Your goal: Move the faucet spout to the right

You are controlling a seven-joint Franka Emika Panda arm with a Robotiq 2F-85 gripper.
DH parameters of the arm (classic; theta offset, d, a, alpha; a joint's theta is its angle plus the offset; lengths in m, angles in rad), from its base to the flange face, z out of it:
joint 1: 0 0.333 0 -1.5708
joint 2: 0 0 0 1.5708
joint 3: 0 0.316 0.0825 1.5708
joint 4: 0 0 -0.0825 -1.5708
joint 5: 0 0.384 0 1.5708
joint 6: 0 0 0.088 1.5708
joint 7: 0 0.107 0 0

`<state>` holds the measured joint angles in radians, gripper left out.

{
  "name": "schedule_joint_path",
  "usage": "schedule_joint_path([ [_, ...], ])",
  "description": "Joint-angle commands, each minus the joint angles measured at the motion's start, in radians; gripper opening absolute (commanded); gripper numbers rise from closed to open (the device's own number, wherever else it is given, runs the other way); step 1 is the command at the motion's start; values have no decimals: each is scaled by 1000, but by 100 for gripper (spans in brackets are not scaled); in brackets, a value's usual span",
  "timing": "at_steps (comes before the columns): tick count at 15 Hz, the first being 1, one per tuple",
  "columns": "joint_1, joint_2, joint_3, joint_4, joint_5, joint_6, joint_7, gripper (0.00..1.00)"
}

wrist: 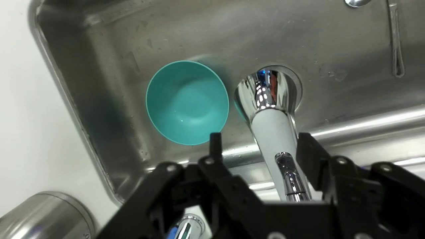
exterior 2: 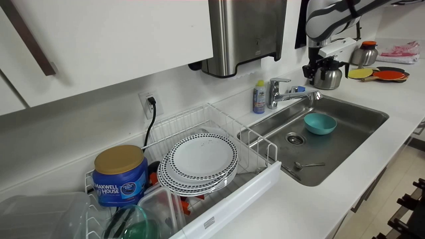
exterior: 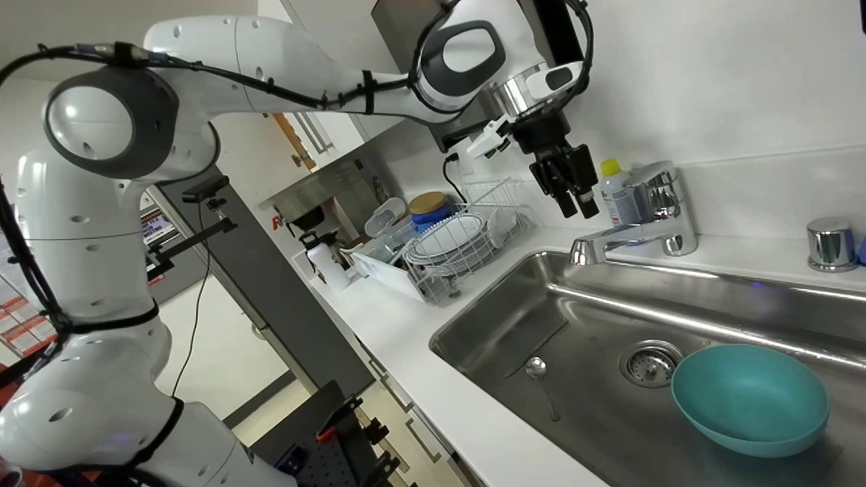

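The chrome faucet spout [exterior: 629, 235] reaches from the faucet base [exterior: 678, 220] over the back edge of the steel sink. It also shows in an exterior view [exterior 2: 294, 95]. My gripper [exterior: 579, 211] points down, above and apart from the spout. It also shows in an exterior view [exterior 2: 310, 77], in front of a steel carafe. In the wrist view my gripper [wrist: 257, 141] is open and empty. The spout [wrist: 272, 132] runs between its two fingers there, close to the right finger. The spout's rear end is hidden by the gripper in that view.
A teal bowl [wrist: 187, 103] sits in the sink [exterior: 588, 406] near the drain, with a spoon and another utensil. A spray can [exterior 2: 259, 98] stands beside the faucet base. A small chrome cylinder [exterior: 831, 245] stands behind the sink. A dish rack [exterior 2: 212, 205] holds plates.
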<state>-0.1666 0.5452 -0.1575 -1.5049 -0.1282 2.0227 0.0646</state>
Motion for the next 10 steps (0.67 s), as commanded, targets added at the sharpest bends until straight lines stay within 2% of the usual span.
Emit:
schedule_joint_path([
  [1,-12,-46,4,-17,4,-53,-53,92],
  [2,-19,-40,6,-10,10,-58,-70,99],
  [3,-29,-28,9,-2,16,-56,-96,100],
  [6,-53,5,19,7,28,-42,-169,100],
  [10,-81,51,42,29,79,-79,-245,100],
])
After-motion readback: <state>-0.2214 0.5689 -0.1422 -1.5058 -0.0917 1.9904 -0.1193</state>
